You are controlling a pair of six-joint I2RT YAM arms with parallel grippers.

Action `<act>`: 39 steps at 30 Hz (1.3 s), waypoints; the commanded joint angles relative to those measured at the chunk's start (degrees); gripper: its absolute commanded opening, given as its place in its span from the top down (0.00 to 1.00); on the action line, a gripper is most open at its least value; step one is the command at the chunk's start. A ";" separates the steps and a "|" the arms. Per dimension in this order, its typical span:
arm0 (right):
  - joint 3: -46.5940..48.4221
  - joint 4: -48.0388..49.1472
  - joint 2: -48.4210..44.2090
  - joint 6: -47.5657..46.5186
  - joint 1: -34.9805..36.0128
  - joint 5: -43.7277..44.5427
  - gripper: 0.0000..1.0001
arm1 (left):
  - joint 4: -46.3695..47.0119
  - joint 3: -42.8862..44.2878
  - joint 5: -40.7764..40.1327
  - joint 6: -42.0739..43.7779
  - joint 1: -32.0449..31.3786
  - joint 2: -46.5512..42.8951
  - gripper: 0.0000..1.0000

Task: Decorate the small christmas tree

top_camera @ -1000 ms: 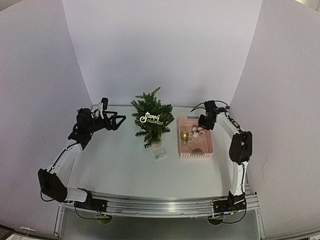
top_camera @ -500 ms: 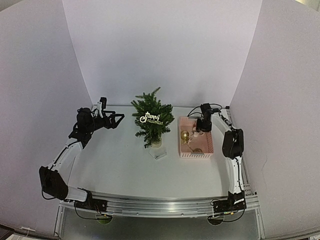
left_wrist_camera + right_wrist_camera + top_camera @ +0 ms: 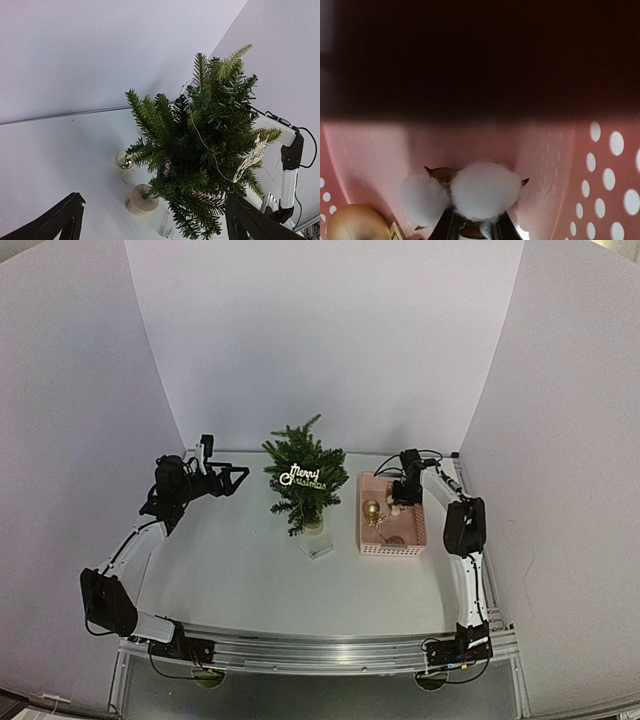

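Since a moment ago the right arm has moved only a little, and the right gripper (image 3: 398, 498) now reaches down into the far end of the pink basket (image 3: 392, 551). In the right wrist view its two fingers (image 3: 449, 226) pinch in close on the bottom of a fluffy white ball (image 3: 482, 190). A second white puff (image 3: 422, 197) sits just beside it, and a shiny gold ball (image 3: 357, 222) lies near the corner.

The left arm has hardly moved. The left gripper (image 3: 238, 480) hangs in the air to the left of the small christmas tree (image 3: 305, 452), and its jaws are spread wide with nothing in them. It points at the tree but does not touch it.

The tree stands upright on the white table (image 3: 230, 570), toward the back and near the middle, just left of the basket. A sparkly "Merry Christmas" sign (image 3: 303, 478) hangs on its front. Its pale round base (image 3: 141, 199) rests on the table. A small clear thing (image 3: 319, 549) lies on the table in front of the tree.
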 commanded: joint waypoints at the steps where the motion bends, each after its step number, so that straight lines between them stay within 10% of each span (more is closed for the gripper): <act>1: -2.63 -1.77 -3.45 -0.56 0.08 -0.62 0.90 | 3.30 -0.65 1.36 -0.62 0.30 -0.08 0.01; 22: -3.61 0.93 -27.97 2.60 1.63 -0.63 0.97 | 7.34 -2.98 3.27 -2.38 0.29 -2.08 0.00; 39: -8.57 47.94 -35.62 2.87 20.24 -5.94 0.98 | 8.77 -4.65 5.58 -1.20 0.34 -2.13 0.01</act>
